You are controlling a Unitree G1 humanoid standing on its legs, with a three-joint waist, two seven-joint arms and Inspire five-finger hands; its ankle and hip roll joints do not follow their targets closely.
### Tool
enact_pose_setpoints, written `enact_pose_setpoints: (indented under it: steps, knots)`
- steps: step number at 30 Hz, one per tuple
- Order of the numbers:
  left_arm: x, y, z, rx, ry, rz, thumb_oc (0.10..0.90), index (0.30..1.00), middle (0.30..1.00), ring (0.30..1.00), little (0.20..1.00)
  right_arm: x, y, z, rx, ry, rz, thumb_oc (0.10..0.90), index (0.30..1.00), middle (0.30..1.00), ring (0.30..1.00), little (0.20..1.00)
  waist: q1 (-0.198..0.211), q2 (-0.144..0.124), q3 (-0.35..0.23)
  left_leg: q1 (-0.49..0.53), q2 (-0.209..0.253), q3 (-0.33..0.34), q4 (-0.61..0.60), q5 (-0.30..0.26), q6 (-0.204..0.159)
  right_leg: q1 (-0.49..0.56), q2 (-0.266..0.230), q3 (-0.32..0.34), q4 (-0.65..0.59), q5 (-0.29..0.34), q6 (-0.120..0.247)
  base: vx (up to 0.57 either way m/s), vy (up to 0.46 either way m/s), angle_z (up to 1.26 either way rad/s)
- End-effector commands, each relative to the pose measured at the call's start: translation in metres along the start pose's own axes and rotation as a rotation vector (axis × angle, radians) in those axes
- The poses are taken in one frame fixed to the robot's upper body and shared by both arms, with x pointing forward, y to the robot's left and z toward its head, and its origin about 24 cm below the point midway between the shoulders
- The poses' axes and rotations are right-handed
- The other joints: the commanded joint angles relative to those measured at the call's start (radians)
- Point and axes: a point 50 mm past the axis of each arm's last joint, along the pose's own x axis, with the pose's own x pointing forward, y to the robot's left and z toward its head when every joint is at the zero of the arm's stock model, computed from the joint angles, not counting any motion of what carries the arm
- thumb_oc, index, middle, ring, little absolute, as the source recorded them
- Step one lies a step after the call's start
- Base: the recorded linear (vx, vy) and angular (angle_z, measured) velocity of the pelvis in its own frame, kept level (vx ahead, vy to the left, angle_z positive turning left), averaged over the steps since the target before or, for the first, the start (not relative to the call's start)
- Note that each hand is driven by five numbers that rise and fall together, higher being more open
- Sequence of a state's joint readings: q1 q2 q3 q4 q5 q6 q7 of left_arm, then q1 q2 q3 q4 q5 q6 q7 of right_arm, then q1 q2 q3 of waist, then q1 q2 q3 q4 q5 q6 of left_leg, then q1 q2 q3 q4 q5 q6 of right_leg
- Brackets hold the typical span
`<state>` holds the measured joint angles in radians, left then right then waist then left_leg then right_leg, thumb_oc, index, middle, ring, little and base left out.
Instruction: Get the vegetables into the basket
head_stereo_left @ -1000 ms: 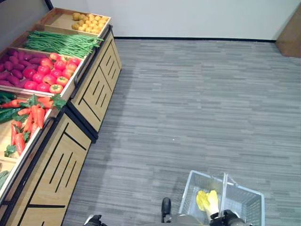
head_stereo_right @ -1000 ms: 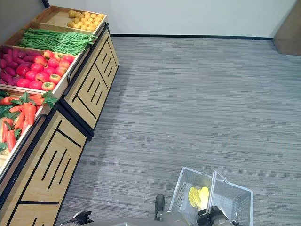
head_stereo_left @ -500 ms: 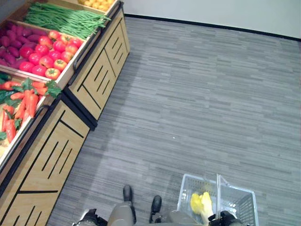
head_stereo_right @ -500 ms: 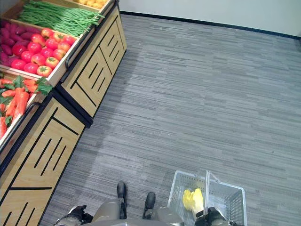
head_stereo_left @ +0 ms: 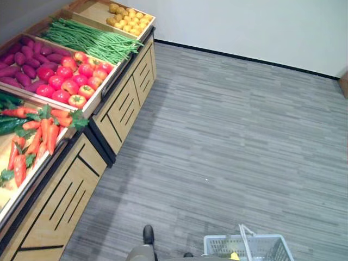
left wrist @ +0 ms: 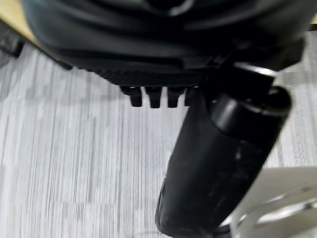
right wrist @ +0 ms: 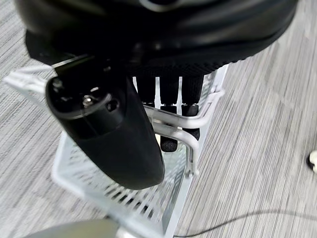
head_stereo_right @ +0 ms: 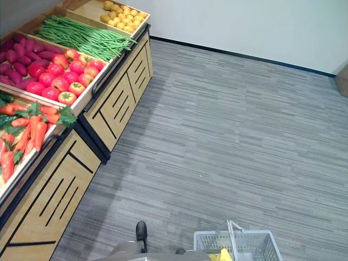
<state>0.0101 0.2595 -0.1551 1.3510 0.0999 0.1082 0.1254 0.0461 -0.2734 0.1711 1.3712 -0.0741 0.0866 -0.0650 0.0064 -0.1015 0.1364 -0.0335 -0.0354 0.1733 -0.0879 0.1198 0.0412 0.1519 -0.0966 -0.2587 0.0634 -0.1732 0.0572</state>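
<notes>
A light grey plastic basket point(head_stereo_left: 255, 247) hangs low over the grey floor at my right side, with a yellow vegetable point(head_stereo_right: 223, 254) in it. My right hand point(right wrist: 114, 134) has its fingers point(right wrist: 169, 99) curled round the basket's handle point(right wrist: 174, 130). My left hand point(left wrist: 218, 163) hangs over the floor with its fingers point(left wrist: 153, 96) open, holding nothing. On the left, the wooden stand point(head_stereo_left: 117, 114) holds carrots point(head_stereo_left: 41, 136), tomatoes point(head_stereo_left: 70, 84), purple sweet potatoes point(head_stereo_left: 24, 60), green beans point(head_stereo_left: 92, 43) and small yellow potatoes point(head_stereo_left: 128, 19).
The stand's cabinet fronts point(head_stereo_right: 54, 201) run along the left side of the grey carpet floor point(head_stereo_left: 234, 141). A white wall point(head_stereo_left: 261, 27) with a dark skirting closes the far end. Dark green cucumbers point(head_stereo_left: 8, 125) lie beside the carrots.
The whole picture has shifted as the camera moved: the stand's far bins have come back into sight and the basket now sits at the bottom edge. The basket stays in my right hand.
</notes>
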Motion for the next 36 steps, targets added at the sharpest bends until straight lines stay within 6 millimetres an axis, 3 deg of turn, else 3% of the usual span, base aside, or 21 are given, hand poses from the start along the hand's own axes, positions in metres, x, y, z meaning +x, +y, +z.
enact_pose_setpoints:
  steps: [1, 5, 7, 8, 11, 14, 15, 16, 17, 18, 19, 20, 24, 28, 31, 32, 36]
  knots:
    - [0.001, 0.014, 0.003, 0.009, -0.002, 0.051, 0.900, 1.000, 1.000, 1.000, 1.000, 0.000, -0.020, 0.022, -0.094, -0.063, -0.047, 0.400, 0.300, 0.300, 0.300, 0.300, 0.039, -0.006, -0.022, -0.041, 0.022, -0.030, 0.001, -0.089, -0.020, -0.028, 0.041, 0.069, 0.038, 0.009, 0.014, 0.18, 0.212, -0.03]
    - [0.002, 0.025, 0.012, -0.013, -0.032, 0.076, 0.900, 1.000, 1.000, 1.000, 1.000, -0.001, -0.022, 0.032, -0.060, -0.091, -0.059, 0.400, 0.300, 0.300, 0.300, 0.300, 0.049, -0.002, -0.034, -0.026, -0.019, -0.031, 0.016, -0.144, 0.020, -0.074, -0.003, 0.063, 0.142, 0.128, 0.065, 0.28, 0.357, -0.02]
    - [0.002, 0.026, 0.012, -0.016, -0.031, 0.077, 0.900, 1.000, 1.000, 1.000, 1.000, -0.001, -0.022, 0.033, -0.058, -0.092, -0.058, 0.400, 0.300, 0.300, 0.300, 0.300, 0.051, 0.000, -0.036, -0.017, -0.025, -0.033, 0.013, -0.150, 0.027, -0.083, -0.012, 0.062, 0.169, 0.147, 0.068, 0.17, 0.224, 0.02]
    - [0.002, 0.027, 0.013, -0.018, -0.033, 0.077, 0.900, 1.000, 1.000, 1.000, 1.000, -0.001, -0.022, 0.034, -0.046, -0.092, -0.054, 0.400, 0.300, 0.300, 0.300, 0.300, 0.054, 0.004, -0.036, 0.007, -0.043, -0.047, 0.015, -0.177, 0.048, -0.107, -0.032, 0.062, 0.262, 0.199, 0.075, 0.20, 0.267, 0.04]
    - [0.002, 0.030, 0.017, -0.034, -0.040, 0.083, 0.900, 1.000, 1.000, 1.000, 1.000, -0.001, -0.021, 0.039, -0.043, -0.111, -0.052, 0.400, 0.300, 0.300, 0.300, 0.300, 0.051, 0.010, -0.008, 0.056, -0.071, -0.082, 0.018, -0.198, 0.076, -0.181, -0.049, 0.097, 0.448, 0.269, 0.068, 0.19, 0.295, 0.13]
    - [0.001, 0.031, 0.020, -0.044, -0.046, 0.084, 0.900, 1.000, 1.000, 1.000, 1.000, -0.001, -0.020, 0.040, -0.034, -0.116, -0.052, 0.400, 0.300, 0.300, 0.300, 0.300, 0.051, 0.029, -0.001, 0.077, -0.064, -0.095, 0.001, -0.187, 0.079, -0.229, -0.035, 0.122, 0.441, 0.242, 0.043, 0.04, 0.134, 0.46]
    - [0.001, 0.030, 0.020, -0.041, -0.049, 0.083, 0.900, 1.000, 1.000, 1.000, 1.000, -0.001, -0.019, 0.040, -0.031, -0.116, -0.051, 0.400, 0.300, 0.300, 0.300, 0.300, 0.051, 0.042, 0.003, 0.080, -0.053, -0.106, 0.001, -0.183, 0.077, -0.245, -0.021, 0.138, 0.399, 0.214, 0.031, 0.00, 0.141, 0.61]
    - [0.001, 0.030, 0.024, -0.025, -0.060, 0.085, 0.900, 1.000, 1.000, 1.000, 1.000, -0.001, -0.018, 0.039, -0.019, -0.113, -0.048, 0.400, 0.300, 0.300, 0.300, 0.300, 0.045, 0.056, 0.015, 0.089, -0.041, -0.133, 0.001, -0.172, 0.077, -0.261, 0.014, 0.196, 0.288, 0.183, 0.021, 0.00, 0.086, 0.58]
    - [0.001, 0.030, 0.024, -0.025, -0.060, 0.085, 0.900, 1.000, 1.000, 1.000, 1.000, -0.001, -0.018, 0.039, -0.019, -0.113, -0.048, 0.400, 0.300, 0.300, 0.300, 0.300, 0.045, 0.058, 0.018, 0.092, -0.039, -0.134, 0.001, -0.173, 0.076, -0.254, 0.016, 0.194, 0.280, 0.186, 0.021, 0.01, 0.056, 0.56]
    - [0.001, 0.030, 0.026, -0.018, -0.065, 0.087, 0.900, 1.000, 1.000, 1.000, 1.000, -0.001, -0.018, 0.039, -0.015, -0.114, -0.049, 0.400, 0.300, 0.300, 0.300, 0.300, 0.043, 0.061, 0.023, 0.096, -0.036, -0.143, 0.001, -0.170, 0.075, -0.252, 0.035, 0.228, 0.222, 0.187, 0.021, -0.01, 0.016, 0.57]
    - [0.001, 0.032, 0.030, -0.009, -0.079, 0.091, 0.900, 1.000, 1.000, 1.000, 1.000, -0.001, -0.017, 0.040, -0.007, -0.113, -0.046, 0.400, 0.300, 0.300, 0.300, 0.300, 0.041, 0.063, 0.028, 0.096, -0.035, -0.170, 0.001, -0.162, 0.075, -0.287, 0.083, 0.334, 0.135, 0.203, 0.026, -0.02, -0.004, 0.48]
    - [0.001, 0.034, 0.033, -0.011, -0.086, 0.098, 0.900, 1.000, 1.000, 1.000, 1.000, -0.001, -0.017, 0.040, -0.006, -0.113, -0.047, 0.400, 0.300, 0.300, 0.300, 0.300, 0.040, 0.060, 0.032, 0.096, -0.035, -0.190, 0.002, -0.157, 0.073, -0.311, 0.107, 0.393, 0.098, 0.223, 0.033, -0.03, -0.017, 0.54]
    - [0.001, 0.036, 0.030, -0.018, -0.074, 0.100, 0.900, 1.000, 1.000, 1.000, 1.000, -0.001, -0.016, 0.035, -0.013, -0.100, -0.044, 0.400, 0.300, 0.300, 0.300, 0.300, 0.039, 0.045, 0.045, 0.104, -0.048, -0.263, 0.010, -0.159, 0.059, -0.325, 0.117, 0.445, -0.010, 0.285, 0.058, 0.06, -0.085, 0.76]
    - [0.001, 0.035, 0.025, -0.040, -0.059, 0.098, 0.900, 1.000, 1.000, 1.000, 1.000, -0.001, -0.014, 0.031, -0.015, -0.094, -0.040, 0.400, 0.300, 0.300, 0.300, 0.300, 0.031, 0.030, 0.043, 0.117, -0.057, -0.347, 0.001, -0.160, 0.039, -0.340, 0.139, 0.520, -0.016, 0.295, 0.084, 0.13, -0.172, 0.90]
    - [0.002, 0.035, 0.024, -0.050, -0.055, 0.096, 0.900, 1.000, 1.000, 1.000, 1.000, -0.001, -0.013, 0.030, -0.027, -0.089, -0.036, 0.400, 0.300, 0.300, 0.300, 0.300, 0.028, 0.024, 0.041, 0.120, -0.059, -0.380, 0.003, -0.162, 0.031, -0.348, 0.154, 0.542, 0.011, 0.280, 0.086, 0.14, -0.203, 0.51]
    - [0.001, 0.033, 0.025, -0.047, -0.054, 0.088, 0.900, 1.000, 1.000, 1.000, 1.000, 0.000, -0.013, 0.023, -0.033, -0.068, -0.033, 0.400, 0.300, 0.300, 0.300, 0.300, 0.018, 0.022, 0.034, 0.116, -0.065, -0.437, 0.017, -0.169, 0.020, -0.324, 0.150, 0.553, 0.020, 0.227, 0.068, 0.24, -0.291, 0.56]
    - [0.001, 0.026, 0.034, -0.081, -0.071, 0.074, 0.900, 1.000, 1.000, 1.000, 1.000, 0.000, -0.021, 0.026, -0.085, -0.074, -0.059, 0.400, 0.300, 0.300, 0.300, 0.300, 0.002, 0.027, 0.014, 0.105, -0.030, -0.519, 0.054, -0.169, -0.018, -0.297, 0.147, 0.447, 0.061, 0.136, 0.004, 0.32, -0.520, 1.74]
